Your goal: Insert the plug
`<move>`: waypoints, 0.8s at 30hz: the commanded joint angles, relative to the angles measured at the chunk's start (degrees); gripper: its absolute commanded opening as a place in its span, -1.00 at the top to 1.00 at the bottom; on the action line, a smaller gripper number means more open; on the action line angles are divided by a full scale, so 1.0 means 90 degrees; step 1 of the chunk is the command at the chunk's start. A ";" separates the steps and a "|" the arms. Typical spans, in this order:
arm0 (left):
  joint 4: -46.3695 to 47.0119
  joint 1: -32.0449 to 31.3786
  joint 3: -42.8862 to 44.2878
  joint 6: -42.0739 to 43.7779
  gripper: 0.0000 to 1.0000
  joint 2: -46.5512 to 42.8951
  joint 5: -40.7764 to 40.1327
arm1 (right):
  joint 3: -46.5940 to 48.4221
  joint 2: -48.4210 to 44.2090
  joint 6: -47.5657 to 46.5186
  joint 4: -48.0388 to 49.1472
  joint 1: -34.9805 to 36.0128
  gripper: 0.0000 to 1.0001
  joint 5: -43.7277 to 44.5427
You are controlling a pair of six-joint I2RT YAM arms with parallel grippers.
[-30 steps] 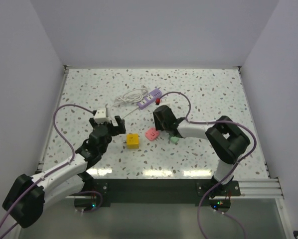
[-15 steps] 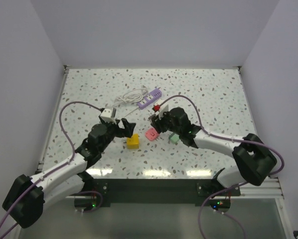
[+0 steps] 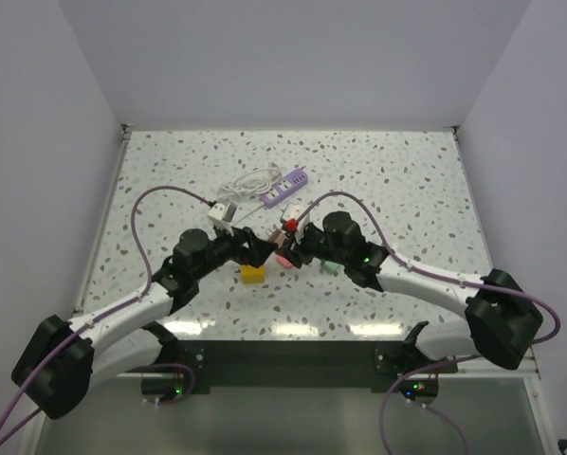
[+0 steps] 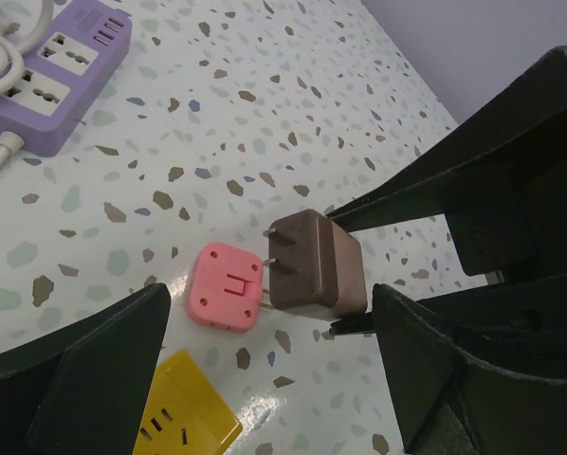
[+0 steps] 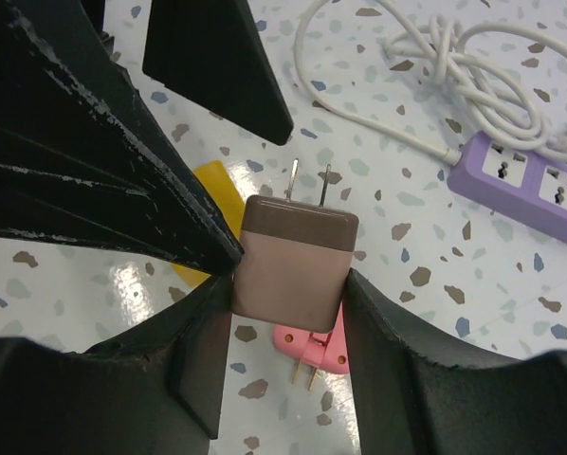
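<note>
While right tool is clamped on brown plug, left tool sits wide apart, close opp. it.

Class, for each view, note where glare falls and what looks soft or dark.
Top external: white glare patches along the table's near edge, otherwise sharp. Left wrist: glare beside the yellow block; left fingers dark and soft. Right wrist: glare left of the brown plug; right fingers nearly black.

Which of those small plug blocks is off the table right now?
The brown plug, clamped in the right hand with its two prongs sticking out. The pink block and the yellow block both lie on the tabletop.
</note>
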 commanded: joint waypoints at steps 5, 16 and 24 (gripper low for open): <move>0.0797 -0.0014 0.0038 -0.0372 -0.83 -0.0111 0.0578 | 0.0250 0.0009 -0.0263 -0.0192 0.0234 0.42 -0.0136; 0.0817 -0.0014 0.0117 -0.0392 -0.75 0.0309 0.0608 | 0.0221 -0.0342 -0.0342 -0.0309 0.0605 0.42 0.0050; 0.0953 -0.0004 0.0116 -0.0499 -0.57 0.0328 0.1066 | 0.0113 -0.0576 -0.0430 -0.0211 0.0713 0.41 0.0381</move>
